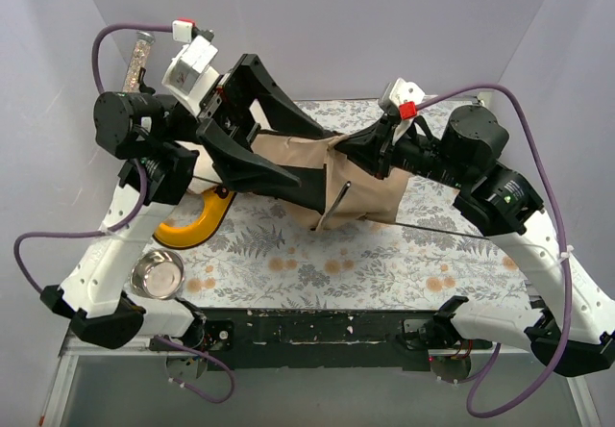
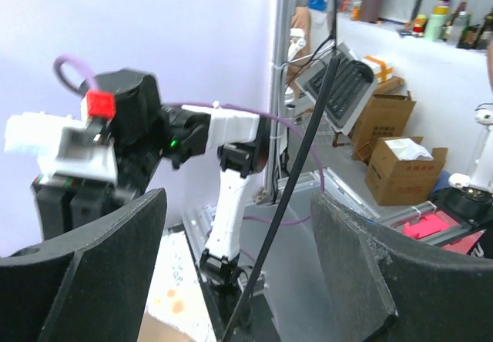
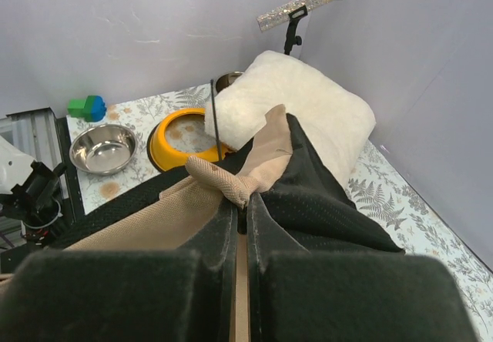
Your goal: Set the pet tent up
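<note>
Tan pet tent (image 1: 370,191) held up at centre of table (image 1: 384,263), right gripper (image 3: 243,209) pinched closed on a fold of its fabric, left gripper (image 2: 235,203) spread wide, thin black pole (image 2: 296,165) passing between its fingers

**A:** the pet tent (image 1: 307,169) is done in tan fabric, with a black mesh lining (image 3: 323,203) and a thin black pole (image 3: 215,119). The table (image 1: 404,254) is covered in a white print of grey ferns and orange flowers

**B:** yep, same seen here. The bowl stand (image 1: 197,217) is coloured yellow, the bowl (image 1: 159,273) is plain silver, the cushion (image 3: 308,103) is fluffy cream. The cables (image 1: 524,110) are sheathed in purple, and a green-and-blue block (image 3: 86,108) is spotted too
</note>
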Controlling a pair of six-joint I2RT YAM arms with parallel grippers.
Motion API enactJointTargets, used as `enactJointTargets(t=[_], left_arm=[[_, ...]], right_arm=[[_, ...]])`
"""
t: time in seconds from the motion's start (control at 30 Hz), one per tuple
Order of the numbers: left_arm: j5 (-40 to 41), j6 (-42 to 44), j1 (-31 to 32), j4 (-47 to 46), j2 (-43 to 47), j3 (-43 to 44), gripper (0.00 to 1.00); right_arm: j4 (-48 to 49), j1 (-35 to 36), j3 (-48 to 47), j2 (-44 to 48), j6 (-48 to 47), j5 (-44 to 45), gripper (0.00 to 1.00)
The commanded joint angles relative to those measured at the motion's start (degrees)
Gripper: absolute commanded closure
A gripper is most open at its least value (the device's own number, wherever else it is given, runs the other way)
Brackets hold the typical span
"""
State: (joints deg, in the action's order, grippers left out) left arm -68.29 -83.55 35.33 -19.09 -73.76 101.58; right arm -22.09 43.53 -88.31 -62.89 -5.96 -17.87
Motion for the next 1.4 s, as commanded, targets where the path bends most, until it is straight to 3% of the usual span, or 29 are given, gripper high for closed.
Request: enactJointTargets(t=[0.0, 0.2, 0.43, 0.5, 0.7, 0.8, 0.9, 1.03, 1.37], left_arm=[[1.8, 0.0, 5.2, 0.0, -3.3, 5.7, 0.25], [1.2, 0.6, 9.6, 3.5, -5.7, 9.4, 0.32], [-1.1, -1.1, 10.0, 4.1, -7.1, 13.0, 0.53], [-2.1, -1.3, 10.0, 4.1, -7.2, 13.8, 0.53], [-6.3, 2.3, 9.9, 8.9, -4.2, 9.8, 0.36], [-4.7, 2.1, 9.9, 9.0, -2.6, 7.2, 0.34], [-3.1, 0.8, 10.0, 9.0, -4.9, 10.4, 0.33], [-2.7, -0.2, 11.4, 8.6, -8.0, 16.1, 0.35], [-2.5, 3.3, 16.3, 13.5, -8.5, 17.9, 0.54]], right_arm=[[6.9, 0.1, -0.2, -0.3, 0.3, 1.0, 0.99], [6.5, 0.1, -0.9, -1.2, 0.2, 1.3, 0.99], [6.9, 0.1, -0.4, -1.4, 0.3, 1.5, 0.99], [7.0, 0.1, 0.1, -1.3, 0.2, 1.9, 0.99], [7.0, 0.1, -0.5, -1.4, -0.3, 2.6, 0.99], [6.9, 0.1, 0.0, -1.2, -0.4, 2.7, 0.99], [6.8, 0.1, 0.2, -1.3, -0.3, 2.7, 0.99], [6.8, 0.1, -0.5, -2.0, -0.5, 2.6, 0.99], [6.5, 0.1, -0.5, -2.0, -1.0, 2.8, 0.99]])
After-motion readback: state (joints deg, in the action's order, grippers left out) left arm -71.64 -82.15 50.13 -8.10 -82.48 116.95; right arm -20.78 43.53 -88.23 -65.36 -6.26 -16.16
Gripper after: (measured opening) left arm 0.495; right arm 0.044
